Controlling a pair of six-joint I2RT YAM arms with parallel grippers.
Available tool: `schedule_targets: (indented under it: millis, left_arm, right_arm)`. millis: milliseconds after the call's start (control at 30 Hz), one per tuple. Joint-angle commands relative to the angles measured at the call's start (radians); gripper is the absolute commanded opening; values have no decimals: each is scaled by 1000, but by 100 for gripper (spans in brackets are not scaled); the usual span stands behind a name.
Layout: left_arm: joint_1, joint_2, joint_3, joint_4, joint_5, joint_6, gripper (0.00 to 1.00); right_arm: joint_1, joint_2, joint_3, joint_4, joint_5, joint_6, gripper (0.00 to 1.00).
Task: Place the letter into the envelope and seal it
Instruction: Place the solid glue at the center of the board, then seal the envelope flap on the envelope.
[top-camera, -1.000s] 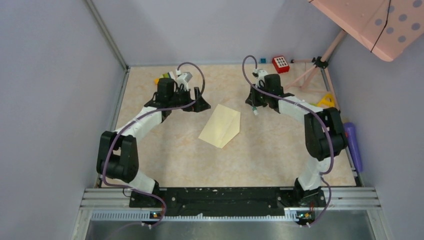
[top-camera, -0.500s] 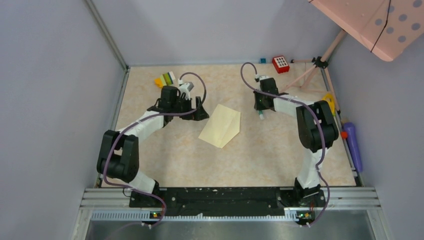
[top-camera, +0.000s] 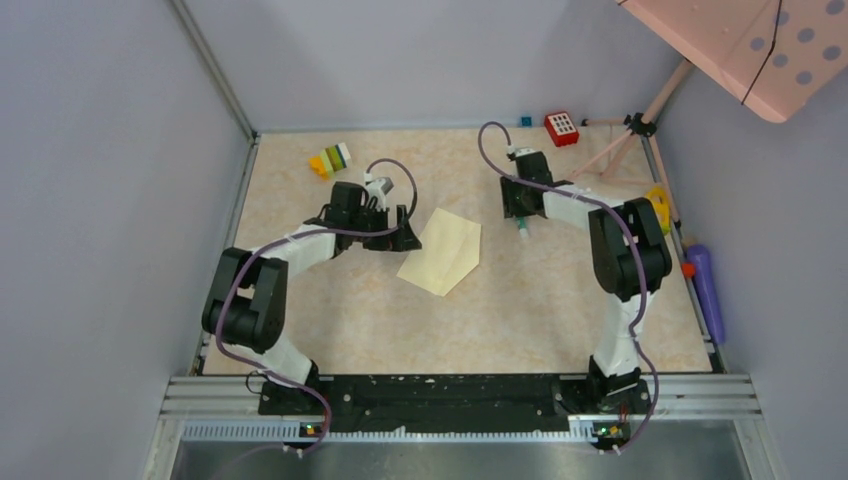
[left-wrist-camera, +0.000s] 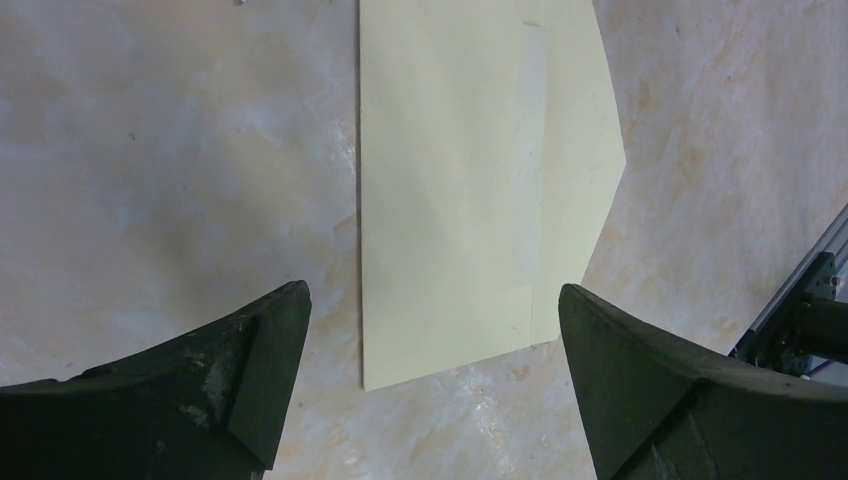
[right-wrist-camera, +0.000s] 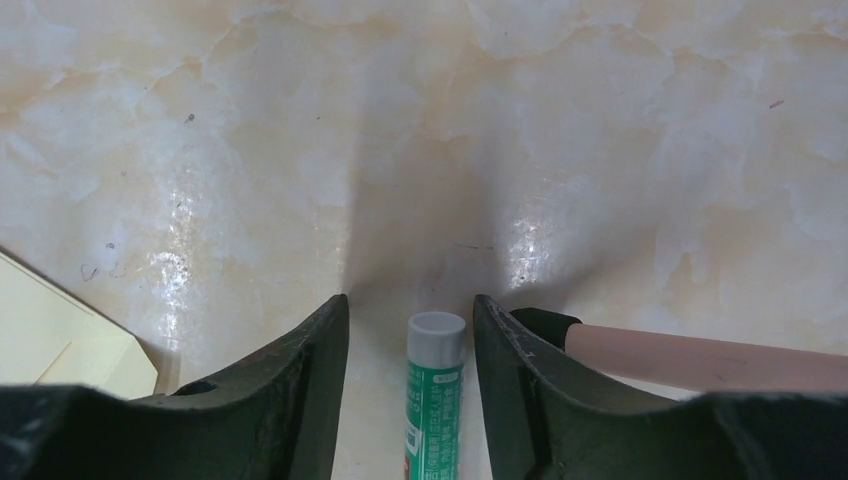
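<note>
Marbled table (top-camera: 560, 300): left gripper (left-wrist-camera: 430, 300) wide open over the envelope (left-wrist-camera: 460, 180); right gripper (right-wrist-camera: 410, 305) parted, loose around a glue stick (right-wrist-camera: 435, 390), which may roll away.

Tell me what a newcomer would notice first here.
The pale cream envelope lies flat in the middle of the table, with the left claw wide open at its left edge. To its right, the right claw straddles a green-and-white glue stick, with gaps on both sides. A pink dotted board fills the top-right corner.
</note>
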Motion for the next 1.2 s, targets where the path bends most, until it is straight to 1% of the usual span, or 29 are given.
schedule_targets:
  millis: [0, 33, 100, 167, 233, 300, 367, 433, 533, 600, 667, 767, 833, 900, 967, 1067, 1167]
  left_arm:
    - [-2, 19, -19, 53, 14, -18, 99]
    - [-3, 22, -22, 53, 12, -19, 99]
    - [-3, 27, -27, 53, 8, -19, 99]
    - [-2, 38, -29, 53, 7, -22, 99]
    - [-3, 48, -33, 53, 9, -31, 99]
    - [-2, 59, -38, 86, 9, -39, 99]
    - [-3, 74, -38, 93, 15, -48, 99]
    - [-3, 91, -35, 97, 24, -57, 99]
    - [-2, 118, -32, 102, 42, -71, 99]
    - [-5, 127, -35, 110, 57, -78, 99]
    - [-9, 133, -41, 118, 69, -87, 99]
    - [-21, 140, -41, 127, 98, -99, 99]
    - [-36, 141, -41, 132, 108, -103, 99]
    - [-51, 141, -41, 137, 119, -109, 99]
    - [-65, 141, -42, 143, 124, -117, 99]
    - [-84, 144, -43, 147, 127, -128, 99]
    - [-101, 153, -45, 155, 133, -137, 99]
  right_arm:
    - [1, -1, 60, -7, 51, -21, 49]
    - [1, -13, 64, -4, 55, -29, 51]
    - [1, -50, 76, -2, 58, -49, 60]
    - [1, -112, 75, 9, 51, -76, 63]
    - [2, -212, 55, 22, 19, -94, 71]
    - [1, -293, 28, 15, -58, -98, 73]
    - [1, -360, -8, -7, -184, -93, 75]
    - [1, -403, -46, -36, -337, -70, 74]
    - [1, -429, -130, -49, -538, -6, 70]
    - [1, -421, -171, -60, -614, 35, 68]
    - [1, -398, -196, -80, -657, 47, 65]
    - [1, -352, -202, -131, -689, 42, 57]
    - [-1, -323, -193, -170, -705, 32, 50]
    - [-4, -302, -192, -197, -714, 28, 41]
    - [-15, -293, -192, -216, -729, 25, 30]
    - [-23, -285, -183, -259, -704, 8, 24]
    - [-31, -267, -179, -309, -641, -24, 22]
